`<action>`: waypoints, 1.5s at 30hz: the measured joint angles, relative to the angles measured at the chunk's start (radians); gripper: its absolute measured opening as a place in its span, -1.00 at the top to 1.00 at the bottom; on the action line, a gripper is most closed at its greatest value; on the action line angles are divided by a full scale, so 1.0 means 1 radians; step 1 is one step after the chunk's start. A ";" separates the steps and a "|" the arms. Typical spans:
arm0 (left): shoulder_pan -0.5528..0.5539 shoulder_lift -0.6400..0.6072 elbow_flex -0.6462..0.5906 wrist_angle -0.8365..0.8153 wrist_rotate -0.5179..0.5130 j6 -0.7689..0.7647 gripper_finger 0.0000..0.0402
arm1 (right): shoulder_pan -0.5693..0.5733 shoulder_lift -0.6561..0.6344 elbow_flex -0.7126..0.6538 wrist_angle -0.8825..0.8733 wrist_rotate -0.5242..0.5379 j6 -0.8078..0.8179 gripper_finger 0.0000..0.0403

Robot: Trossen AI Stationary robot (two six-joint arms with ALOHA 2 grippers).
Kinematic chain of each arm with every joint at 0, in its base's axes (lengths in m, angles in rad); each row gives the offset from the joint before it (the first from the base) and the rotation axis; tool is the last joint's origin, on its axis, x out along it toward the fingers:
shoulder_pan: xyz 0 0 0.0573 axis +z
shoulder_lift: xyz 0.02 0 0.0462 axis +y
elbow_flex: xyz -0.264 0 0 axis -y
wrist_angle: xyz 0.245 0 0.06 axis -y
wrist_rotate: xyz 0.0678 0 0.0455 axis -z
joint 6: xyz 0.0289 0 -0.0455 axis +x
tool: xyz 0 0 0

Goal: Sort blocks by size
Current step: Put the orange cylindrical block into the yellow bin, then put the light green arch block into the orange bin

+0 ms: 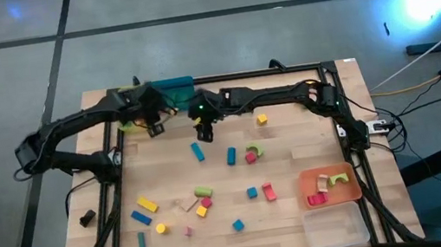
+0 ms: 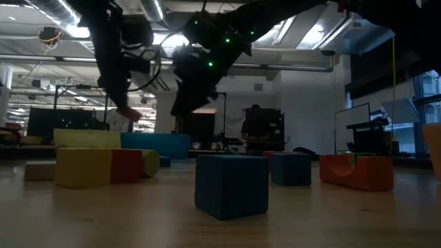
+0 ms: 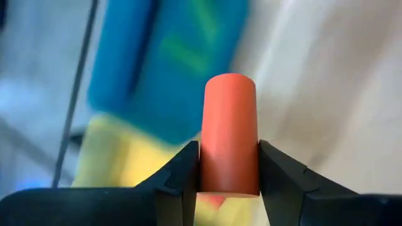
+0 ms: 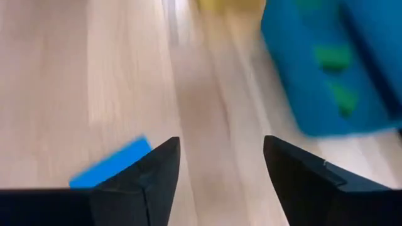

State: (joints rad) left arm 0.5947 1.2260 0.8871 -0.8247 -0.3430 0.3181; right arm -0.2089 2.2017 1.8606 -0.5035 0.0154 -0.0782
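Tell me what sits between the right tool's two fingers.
Nothing: in the right wrist view the right tool is open, with only bare wooden table showing between its fingers.

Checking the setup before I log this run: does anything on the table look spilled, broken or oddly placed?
Nothing stands out. Loose blocks lie scattered on the table, as expected mid-sort, and a few sit in the orange tray. The left hand holds a red cylinder squarely; the right hand is open and empty.
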 joint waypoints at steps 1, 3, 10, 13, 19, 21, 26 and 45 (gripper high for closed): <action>0.017 0.000 0.000 -0.016 -0.027 -0.015 0.41 | 0.000 0.000 0.000 -0.029 0.000 -0.004 -0.15; 0.050 0.000 0.000 -0.038 -0.070 -0.051 0.41 | 0.000 0.000 0.000 -0.084 0.000 -0.026 -0.15; 0.149 -0.001 0.000 -0.041 -0.171 -0.202 0.37 | 0.000 0.000 0.000 -0.258 0.000 -0.229 -0.15; 0.186 -0.001 0.000 -0.041 -0.174 -0.277 0.34 | 0.000 0.000 0.000 -0.341 0.000 -0.329 -0.15; 0.219 0.001 0.000 -0.039 -0.173 -0.369 0.27 | 0.000 0.000 0.000 -0.489 0.000 -0.429 -0.15; 0.221 0.001 0.000 -0.039 -0.173 -0.394 0.23 | 0.005 0.000 0.000 -0.521 0.000 -0.430 -0.15; 0.224 0.001 0.000 -0.039 -0.172 -0.424 0.11 | 0.022 -0.005 0.000 -0.597 0.017 -0.431 -0.15; 0.221 0.002 0.000 -0.036 -0.157 -0.449 0.03 | 0.033 -0.048 -0.038 -0.890 -0.166 0.011 -0.15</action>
State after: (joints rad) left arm 0.8162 1.2278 0.8871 -0.8608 -0.4999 -0.1310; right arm -0.1761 2.1532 1.8230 -1.3935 -0.1501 -0.0673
